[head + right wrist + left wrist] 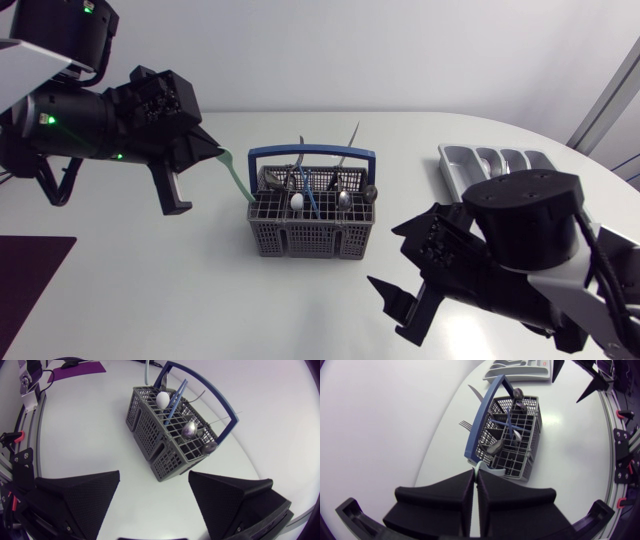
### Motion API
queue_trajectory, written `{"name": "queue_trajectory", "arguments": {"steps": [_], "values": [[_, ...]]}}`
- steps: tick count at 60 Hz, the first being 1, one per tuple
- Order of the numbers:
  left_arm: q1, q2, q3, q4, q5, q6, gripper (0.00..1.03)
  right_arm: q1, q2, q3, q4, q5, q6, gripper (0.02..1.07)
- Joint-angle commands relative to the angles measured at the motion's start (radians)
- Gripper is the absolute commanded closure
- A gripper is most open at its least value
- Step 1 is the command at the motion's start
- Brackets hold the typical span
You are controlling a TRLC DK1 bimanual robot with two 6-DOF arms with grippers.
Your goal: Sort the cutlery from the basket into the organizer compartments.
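- The left gripper [475, 485] is clamped on a pale green utensil [238, 180], whose lower end sits at the left corner of the basket [310, 243]; judged step: lifting it out.
- The right gripper [155, 474] hangs wide and empty beside the basket.
- The next move calls for clearing the basket rim and crossing over the basket to the right gripper.

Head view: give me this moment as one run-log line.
left gripper: shut on pale green utensil at basket corner | right gripper: open, empty, facing basket | organizer: beyond right gripper

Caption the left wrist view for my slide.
Matte black left gripper shut on a pale green utensil at the blue-handled grey mesh cutlery basket.
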Motion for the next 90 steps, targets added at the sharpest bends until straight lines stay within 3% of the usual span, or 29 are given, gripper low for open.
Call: {"name": "queue_trajectory", "arguments": {"steps": [1,18,24,30,38,43,55,71,86,90], "values": [[-0.036,-0.058,0.004,-0.027,-0.013,-0.163,1.00,0.008,-0.021,0.041,-0.013,0.012,0.032,0.08],[-0.138,-0.055,0.034,-0.070,0.001,-0.588,1.00,0.081,-0.029,0.072,0.027,0.104,0.033,0.09],[-0.131,-0.008,0.082,-0.076,0.067,-0.755,1.00,0.119,-0.023,0.097,0.049,0.145,0.033,0.11],[-0.131,0.017,0.074,-0.047,0.116,-0.819,1.00,0.134,-0.016,0.109,0.066,0.151,0.035,0.13],[-0.189,0.052,0.033,0.039,0.157,-0.931,1.00,0.160,-0.016,0.097,0.112,0.187,0.035,0.16],[-0.234,0.070,0.019,0.082,0.157,-0.954,1.00,0.166,-0.012,0.092,0.125,0.191,0.035,0.17],[-0.303,0.139,0.053,0.125,0.159,-0.963,1.00,0.174,0.013,0.092,0.204,0.214,0.033,0.32],[-0.264,0.230,0.123,0.128,0.263,-0.983,1.00,0.174,0.085,0.087,0.302,0.236,-0.002,0.65],[-0.250,0.250,0.143,0.125,0.283,-0.991,1.00,0.174,0.146,0.092,0.362,0.294,-0.038,0.71],[-0.244,0.255,0.140,0.122,0.295,-0.991,1.00,0.176,0.157,0.092,0.379,0.303,-0.047,0.80]]}}
